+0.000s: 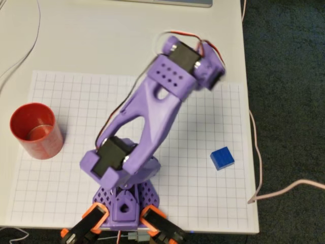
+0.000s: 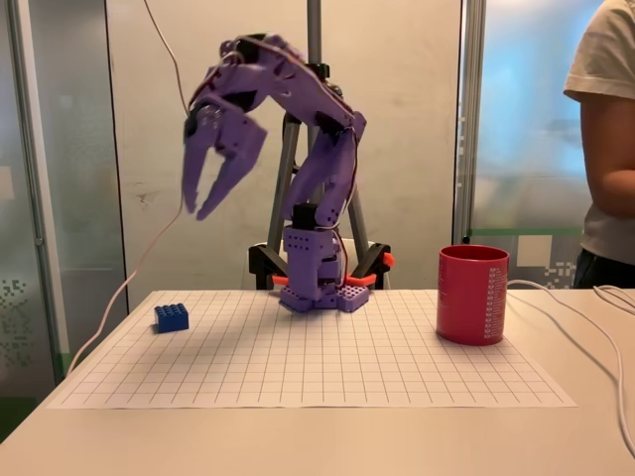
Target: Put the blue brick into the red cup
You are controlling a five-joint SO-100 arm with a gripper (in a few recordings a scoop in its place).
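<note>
Count: one small bright blue studded plastic brick (image 2: 171, 317), one red smooth-walled plastic cup (image 2: 473, 295), one purple printed robot arm (image 1: 152, 122), one white gridded paper sheet (image 2: 298, 367) on a pale table (image 1: 101, 35).
Gripper: up in the air in the fixed view, the purple two-finger gripper (image 2: 205, 201) points its tips down and hangs high above the sheet, fingers parted a moderate way, nothing between them.
Blue brick: sits flat on the grid, studs up, at the left of the fixed view; in the overhead view (image 1: 222, 158) it lies right of the arm's base, near the sheet's right edge, turned slightly against the grid lines. It looks squarish, so no clear long axis.
Red cup: upright, mouth open upward, at the far side of the sheet from the brick (image 1: 35, 130), well apart from it.
Writing: faint pale markings run down the cup's wall; too small to read.
Bystander: a person in a white T-shirt (image 2: 605, 129) stands at the right edge behind the table.
</note>
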